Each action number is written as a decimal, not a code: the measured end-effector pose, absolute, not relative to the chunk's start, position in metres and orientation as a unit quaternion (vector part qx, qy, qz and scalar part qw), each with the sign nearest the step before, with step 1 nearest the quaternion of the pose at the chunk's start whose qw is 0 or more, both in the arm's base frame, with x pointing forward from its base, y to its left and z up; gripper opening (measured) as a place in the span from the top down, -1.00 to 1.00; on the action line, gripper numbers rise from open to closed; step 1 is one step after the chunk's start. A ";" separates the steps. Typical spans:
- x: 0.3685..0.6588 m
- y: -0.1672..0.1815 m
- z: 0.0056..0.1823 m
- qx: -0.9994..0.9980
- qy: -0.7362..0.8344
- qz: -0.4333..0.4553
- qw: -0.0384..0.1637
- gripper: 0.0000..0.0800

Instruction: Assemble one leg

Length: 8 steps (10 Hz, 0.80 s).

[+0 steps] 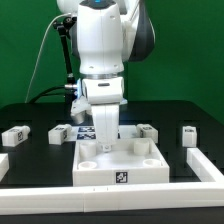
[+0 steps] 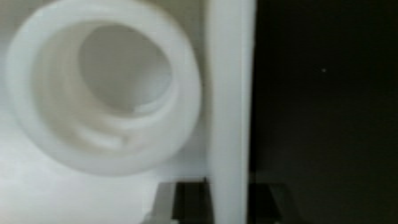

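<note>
My gripper (image 1: 103, 141) hangs low over the far corner of the white tray (image 1: 140, 166), on the exterior view's left, close beside a round socket (image 2: 107, 85). My fingers are pinching. A leg (image 1: 62, 131) lies on the black table (image 1: 35, 155), just beside the tray on that same side.

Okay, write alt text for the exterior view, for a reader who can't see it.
A white robot arm reaches down in the centre, its end effector low over a white square tray-like panel, its fingers pinching. Small white tagged legs lie either side on the black table, with a green wall behind.
</note>
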State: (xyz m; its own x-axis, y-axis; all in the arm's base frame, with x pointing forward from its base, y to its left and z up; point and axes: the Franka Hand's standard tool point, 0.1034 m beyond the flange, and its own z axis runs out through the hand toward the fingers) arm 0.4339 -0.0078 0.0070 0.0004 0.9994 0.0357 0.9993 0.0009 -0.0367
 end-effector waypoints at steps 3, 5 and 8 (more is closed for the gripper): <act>0.447 0.014 0.007 -0.697 -0.717 -0.008 0.025 0.84; 0.458 0.028 0.007 -0.692 -0.721 -0.015 0.023 0.84; 0.475 0.045 0.007 -0.696 -0.717 -0.018 0.027 0.84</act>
State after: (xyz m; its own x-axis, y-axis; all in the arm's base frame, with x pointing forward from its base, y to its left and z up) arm 0.4746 0.0450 0.0073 -0.0302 0.9975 0.0645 0.9994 0.0310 -0.0121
